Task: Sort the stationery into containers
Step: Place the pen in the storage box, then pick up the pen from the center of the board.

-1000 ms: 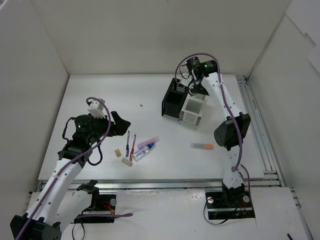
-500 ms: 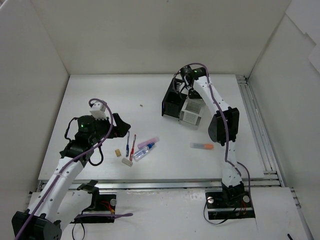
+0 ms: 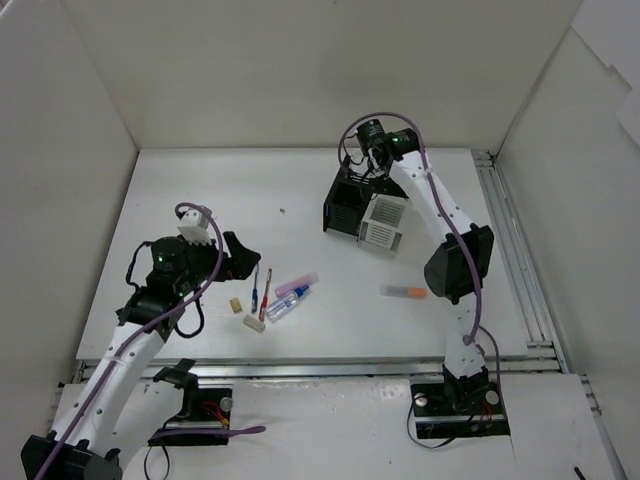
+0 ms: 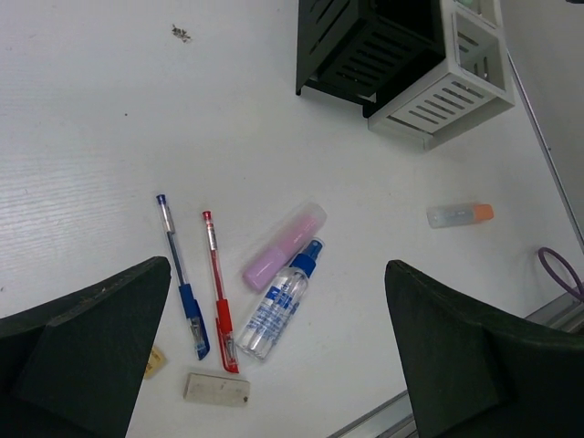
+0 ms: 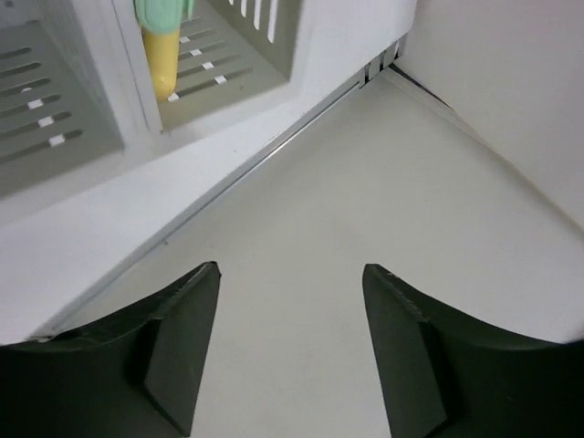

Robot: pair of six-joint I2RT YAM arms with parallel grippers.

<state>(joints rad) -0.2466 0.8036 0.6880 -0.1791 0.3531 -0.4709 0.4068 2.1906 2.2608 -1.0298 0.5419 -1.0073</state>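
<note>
Left wrist: pink marker [image 4: 284, 245] beside blue-capped tube [image 4: 277, 307].

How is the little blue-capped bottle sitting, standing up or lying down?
Lying down. The blue-capped bottle lies flat on the table, beside the pink marker.
</note>
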